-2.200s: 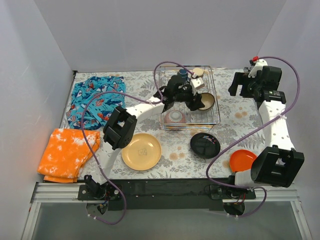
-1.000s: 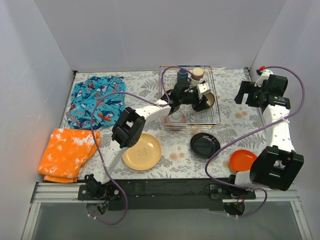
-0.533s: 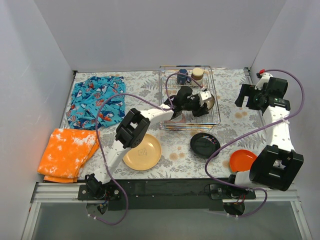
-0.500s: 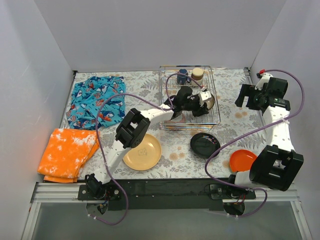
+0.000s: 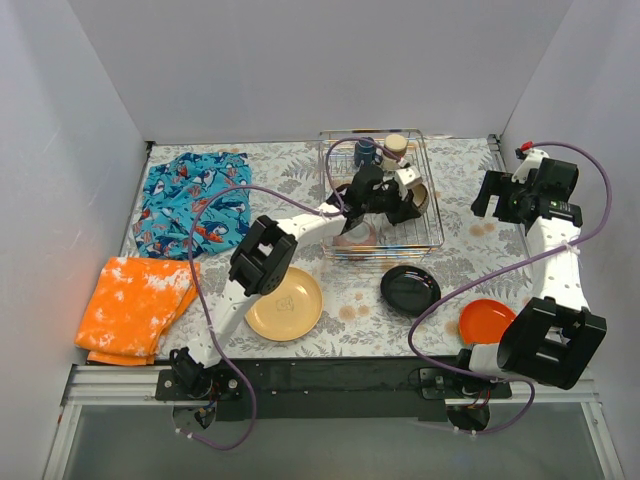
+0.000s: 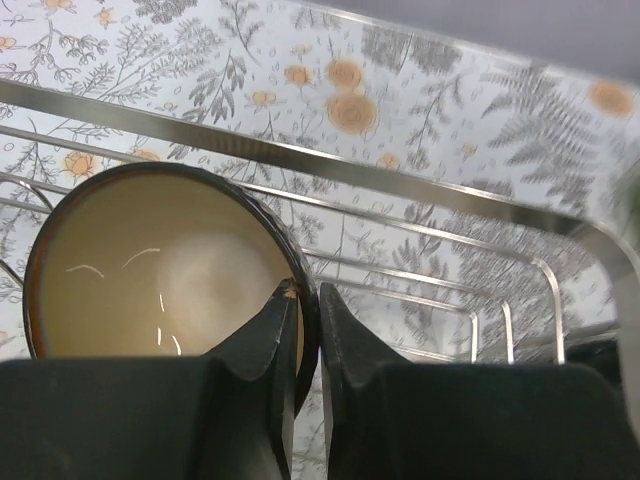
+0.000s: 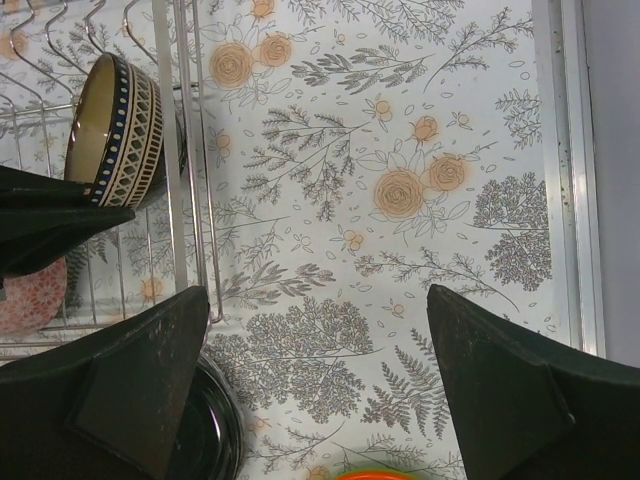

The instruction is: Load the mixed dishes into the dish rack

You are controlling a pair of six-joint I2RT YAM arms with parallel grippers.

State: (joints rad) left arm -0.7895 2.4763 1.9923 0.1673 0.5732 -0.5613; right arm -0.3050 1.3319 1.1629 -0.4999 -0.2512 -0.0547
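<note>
The silver wire dish rack [image 5: 436, 235] stands at the table's far middle. My left gripper [image 5: 402, 197] is inside its right end, shut on the rim of the dark brown bowl [image 5: 421, 198]. The bowl is tilted on edge, with a tan inside [image 6: 150, 270] and a patterned band outside [image 7: 128, 135]. One finger [image 6: 270, 330] is inside the rim, the other outside. A pink patterned bowl [image 5: 357, 229], dark blue mug [image 5: 367, 150] and beige cup [image 5: 395, 147] sit in the rack. The tan-yellow plate [image 5: 284, 302], black plate [image 5: 410, 290] and orange plate [image 5: 486, 320] lie on the table. My right gripper [image 5: 508, 196] is open and empty, right of the rack.
A blue patterned cloth [image 5: 195, 200] lies at the far left and an orange cloth [image 5: 135, 305] at the near left. The rack's wires [image 6: 400, 185] run close around my left fingers. The table's right edge strip [image 7: 560, 170] is beside my right gripper [image 7: 320, 390].
My left gripper dipped toward the rack's right end, shut on the brown bowl, then drew back a little toward the far side. My right gripper drifted slightly right.
</note>
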